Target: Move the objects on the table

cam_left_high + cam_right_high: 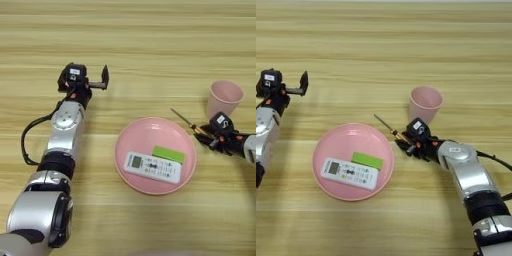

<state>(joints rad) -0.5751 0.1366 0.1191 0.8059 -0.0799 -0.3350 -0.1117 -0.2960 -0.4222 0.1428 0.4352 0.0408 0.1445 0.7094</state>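
Observation:
The white remote control (152, 167) and the flat green block (168, 154) lie side by side inside the round pink plate (122, 145). To the plate's right, the thin screwdriver (384, 124) lies slanted on the table (150, 45), its orange-yellow handle end between the fingers of my right gripper (405, 145), which is partly open and opening. The pink cup (425, 102) stands upright just behind that gripper. My left gripper (94, 81) hovers open and holding nothing over bare wood at the far left, well away from the plate.
My left arm (60, 150) runs up the left side with a black cable looping beside it. My right forearm (471, 175) comes in from the lower right. Bare wood stretches across the whole back half of the table.

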